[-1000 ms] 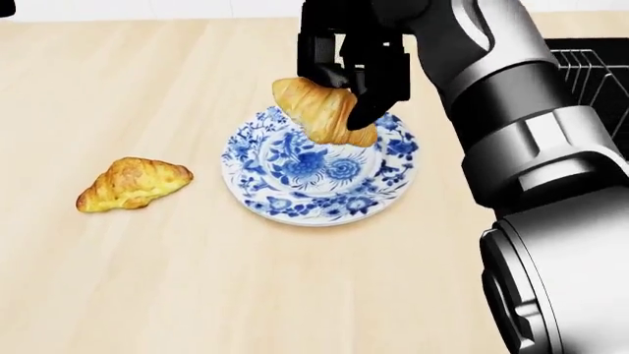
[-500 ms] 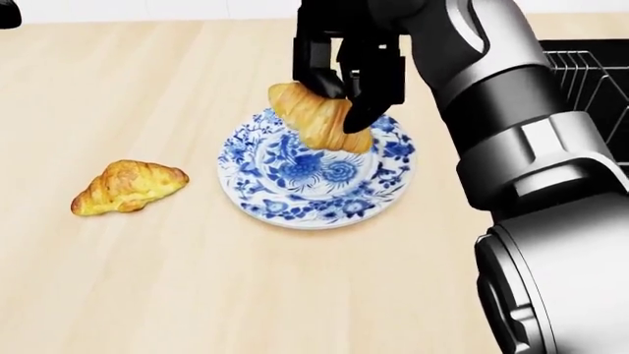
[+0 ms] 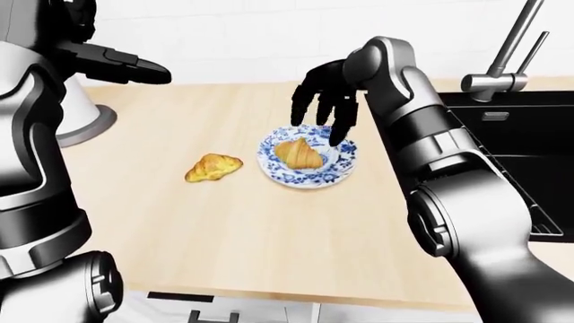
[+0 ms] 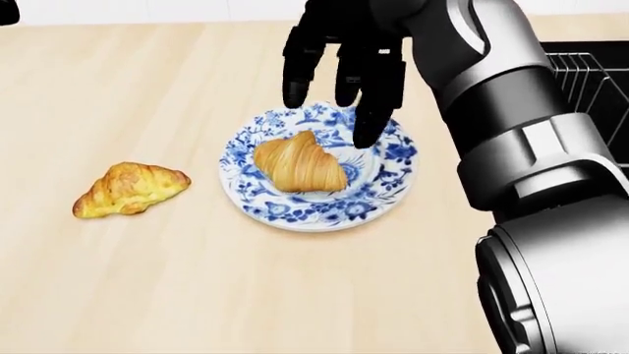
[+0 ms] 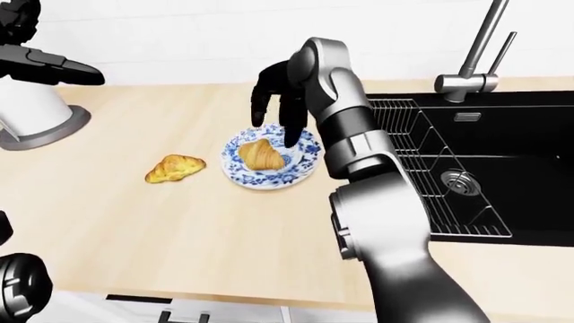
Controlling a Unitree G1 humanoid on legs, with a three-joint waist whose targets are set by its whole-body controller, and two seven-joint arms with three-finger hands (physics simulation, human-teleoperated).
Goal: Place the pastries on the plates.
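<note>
Looking half done to me: one croissant point(image 4: 298, 169) lies on the blue patterned plate point(image 4: 391, 188), with the right hand point(image 4: 339, 63) hovering just above it, fingers spread, gripping nothing. The second croissant point(image 4: 129, 189) sits on the bare counter point(image 4: 245, 295) left of the plate. No other plate in view. Left hand point(image 3: 121, 64) is raised, fingers out, empty.

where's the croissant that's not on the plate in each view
Left-eye view: loose croissant lies left of centre on the wooden counter, just left of the plate.
Head view: it lies at the left edge, mid-height, well left of the plate.
Right-eye view: it lies left of centre, left of the plate.
Shared landmark: the blue-and-white plate carrying the other croissant, under the open right robot hand.
</note>
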